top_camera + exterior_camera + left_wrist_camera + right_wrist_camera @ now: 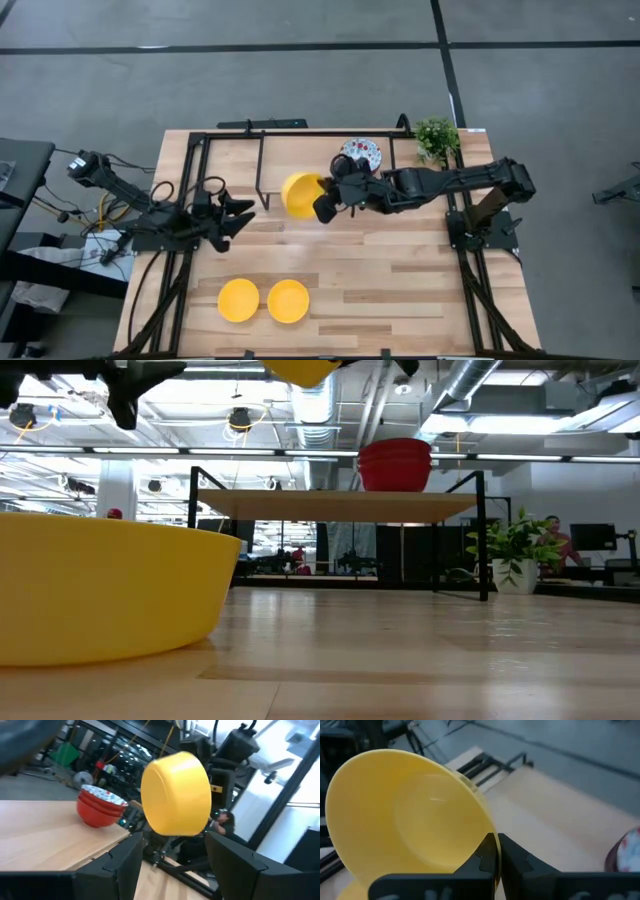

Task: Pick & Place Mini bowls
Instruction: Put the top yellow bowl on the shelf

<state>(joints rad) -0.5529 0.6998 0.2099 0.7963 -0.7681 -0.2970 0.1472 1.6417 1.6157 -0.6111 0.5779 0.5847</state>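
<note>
While two plain yellow bowls (238, 300) (288, 301) are sitting side by side, just apart, near the front edge of the wooden table (400, 290), the right gripper (327, 200) is holding a third yellow bowl (299, 194) in the air above the middle of the table. Its two dark fingers (487, 855) are pinching the bowl's rim between them, nearly closed on the thin wall, and the bowl is hanging tipped on its side. In the right wrist view its smooth, glossy hollow (410, 815) is facing the camera; in the left wrist view its rounded underside (176, 794) is showing.

A stack of patterned bowls (361, 153), red outside and white inside with red-and-blue flowers, is resting on the raised shelf of the black frame (262, 165) at the back of the table. In the low view three red walls (394, 465) are showing, nested. That is making six bowls in all: three yellow, three patterned. A small green plant (437, 138) is standing at the back right corner, near the stack.

The left gripper (243, 213) is waiting over the table's left side, its fingers spread open and holding nothing, pointing toward the raised bowl.
</note>
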